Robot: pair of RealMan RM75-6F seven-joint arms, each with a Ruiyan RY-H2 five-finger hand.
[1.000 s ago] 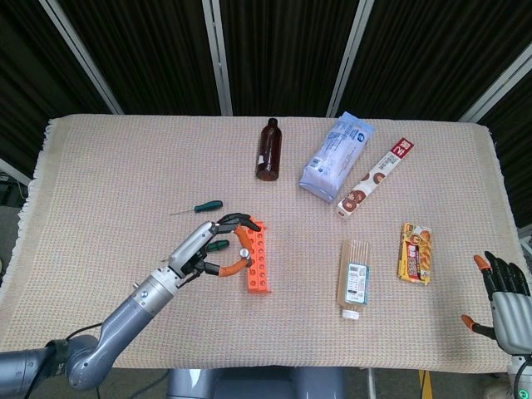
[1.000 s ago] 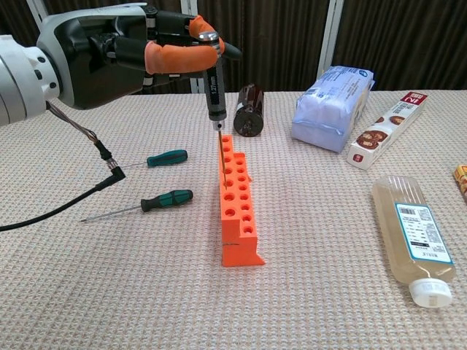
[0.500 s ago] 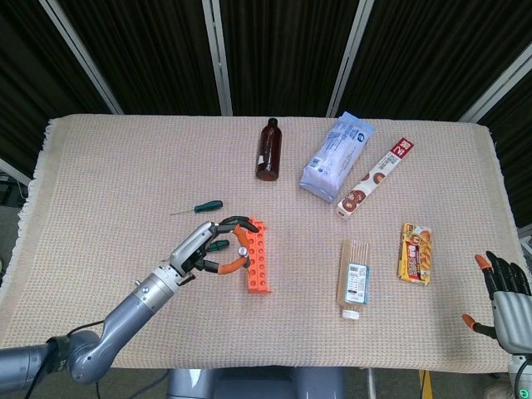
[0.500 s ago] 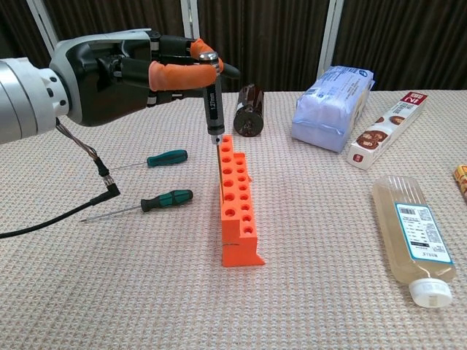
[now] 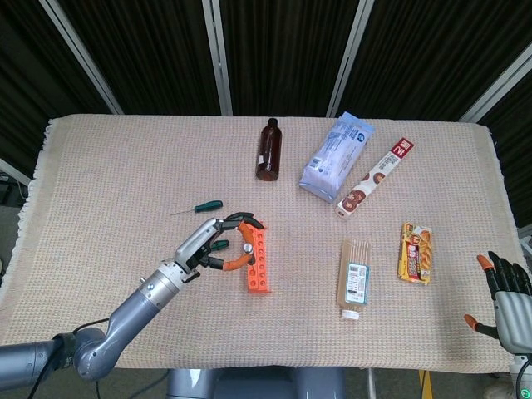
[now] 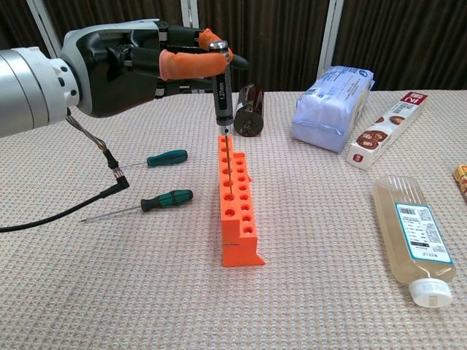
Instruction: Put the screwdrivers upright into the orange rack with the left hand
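Note:
My left hand (image 6: pixel 139 62) (image 5: pixel 209 245) pinches a black-handled screwdriver (image 6: pixel 223 91) upright above the orange rack (image 6: pixel 237 204) (image 5: pixel 257 259), its thin shaft reaching down to the rack's left row of holes towards the near end. Whether the tip is inside a hole I cannot tell. Two green-handled screwdrivers lie flat on the cloth left of the rack: the nearer one (image 6: pixel 166 200) and the farther one (image 6: pixel 166 157) (image 5: pixel 205 205). My right hand (image 5: pixel 507 299) rests off the table's right front corner, holding nothing, fingers apart.
A brown bottle (image 6: pixel 249 109) lies behind the rack. A blue-white bag (image 6: pixel 333 95), a long snack box (image 6: pixel 385 130) and a clear flat bottle (image 6: pixel 412 237) lie to the right. A yellow snack pack (image 5: pixel 416 252) sits far right. A black cable (image 6: pixel 73 208) trails across the left cloth.
My left hand has shifted the held screwdriver slightly right and nearer along the rack, its shaft now lined over the left row of holes. The right hand has barely moved.

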